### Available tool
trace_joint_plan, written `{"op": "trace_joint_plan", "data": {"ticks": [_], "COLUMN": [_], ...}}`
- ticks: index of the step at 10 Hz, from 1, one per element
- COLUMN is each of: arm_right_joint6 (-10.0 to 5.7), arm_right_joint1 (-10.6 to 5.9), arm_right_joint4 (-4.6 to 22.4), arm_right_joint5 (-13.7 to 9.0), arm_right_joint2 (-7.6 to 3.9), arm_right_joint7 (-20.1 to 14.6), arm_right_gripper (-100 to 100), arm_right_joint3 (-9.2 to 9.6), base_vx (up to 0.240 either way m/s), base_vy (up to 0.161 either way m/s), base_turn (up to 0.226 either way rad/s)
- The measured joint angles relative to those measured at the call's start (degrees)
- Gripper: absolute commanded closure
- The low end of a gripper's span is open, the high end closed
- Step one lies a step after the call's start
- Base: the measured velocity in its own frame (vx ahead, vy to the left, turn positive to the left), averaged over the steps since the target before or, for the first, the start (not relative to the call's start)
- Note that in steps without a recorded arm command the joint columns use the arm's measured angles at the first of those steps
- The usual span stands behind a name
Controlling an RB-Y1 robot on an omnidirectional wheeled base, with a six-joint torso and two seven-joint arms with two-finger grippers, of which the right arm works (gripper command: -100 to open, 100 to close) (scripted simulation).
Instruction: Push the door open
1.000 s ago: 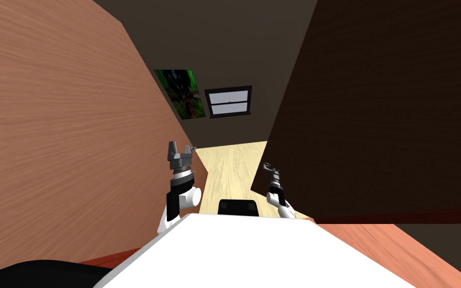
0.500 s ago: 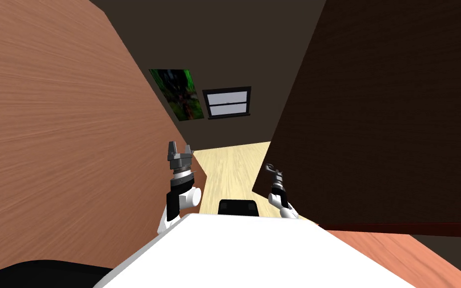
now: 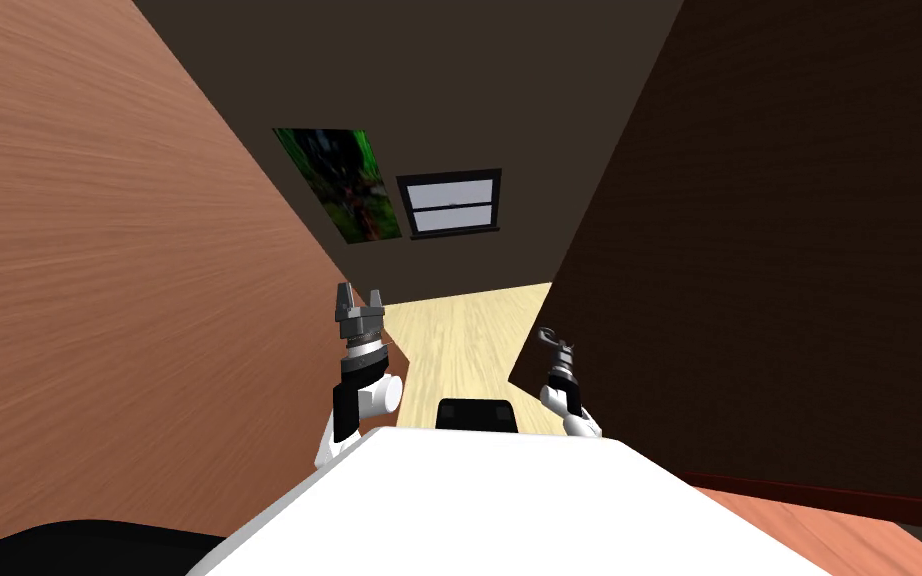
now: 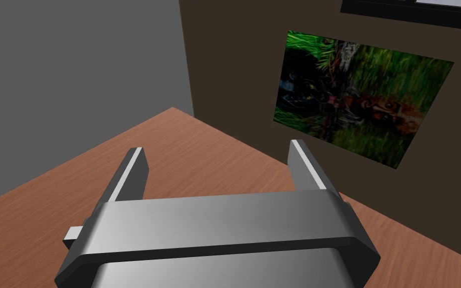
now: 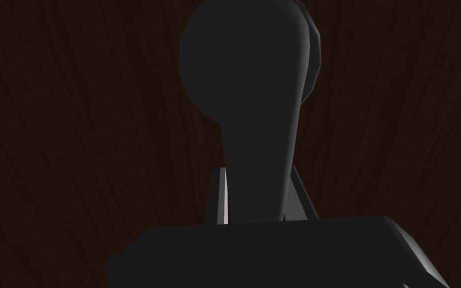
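Note:
The dark brown door [image 3: 769, 250] stands ajar on my right, its free edge near my right gripper [image 3: 552, 340]. In the right wrist view a dark lever handle [image 5: 254, 100] runs down the door face [image 5: 74, 125], and my right gripper [image 5: 257, 172] is shut on the lever's lower end, a finger pressing each side. My left gripper [image 3: 360, 296] is held up beside the reddish-brown wall [image 3: 99, 280], open [image 4: 217, 152] with nothing between its fingers.
Through the gap between wall and door a pale wood floor [image 3: 469, 330] leads to a dark far wall with a green picture [image 3: 339, 185] and a small window [image 3: 449, 203]. The reddish-brown wall's end [image 4: 189, 150] lies just past my left fingers.
The door has swung further away to the right and the gap has widened. My right gripper has followed it, still on the handle. The left arm has kept its pose.

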Motion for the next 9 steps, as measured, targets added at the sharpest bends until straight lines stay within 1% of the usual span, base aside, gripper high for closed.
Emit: {"op": "trace_joint_plan", "data": {"ticks": [1,2,3,4,7,8,9], "arm_right_joint6": [-0.16,0.17,0.24,0.20,0.20,0.64,0.61], "arm_right_joint1": [0.02,0.51,0.64,0.72,1.08,1.53,1.63], "arm_right_joint4": [0.15,-0.67,-0.83,-0.82,-0.72,-1.53,-1.56], "arm_right_joint5": [-0.38,-0.72,-1.02,-1.31,-1.96,-2.24,-2.55], "arm_right_joint2": [-0.03,0.25,0.33,0.44,0.32,0.24,0.10], "arm_right_joint7": [0.19,0.50,0.69,0.85,1.44,1.58,1.69], "arm_right_gripper": [100,100,100,100,100,100,100], "arm_right_joint3": [-0.65,-1.25,-1.78,-2.28,-3.39,-3.83,-4.31], "base_vx": [0.188,0.168,0.172,0.074,0.156,0.184,0.200], "base_vy": [0.015,0.017,0.012,-0.007,-0.014,-0.025,-0.021], "base_turn": [-0.050,-0.042,-0.042,-0.037,-0.032,-0.033,-0.040]}}
